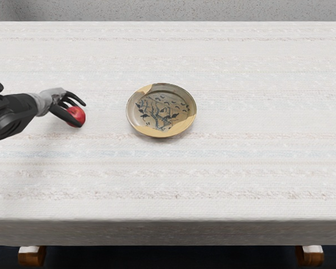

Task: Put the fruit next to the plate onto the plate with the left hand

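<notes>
While the red fruit (77, 115) is enclosed by the left hand (64, 105) near the left side of the table (213, 179), it is kept well apart from the plate (161, 110), on which nothing has yet been set. The dark fingers (75, 100) are seen curled about the fruit: some are arched over its top and one is laid across its lower left flank. A grasp is therefore judged to be made, though how firmly the fruit is pressed cannot be told. Whether it is raised off the cloth or rests on it cannot be told either. The right hand is not seen. The step in hand is judged to be the lift and the carry rightward to the plate. Several failures can be foreseen. Since the fruit is round and smooth, it could be squeezed out between the fingers if the hold is uneven, and it would then roll across the cloth. If it is carried too low, the near rim of the plate could be struck and the plate pushed aside. If it is released from too high or off-centre, it could roll over the shallow rim and be lost from the plate.
</notes>
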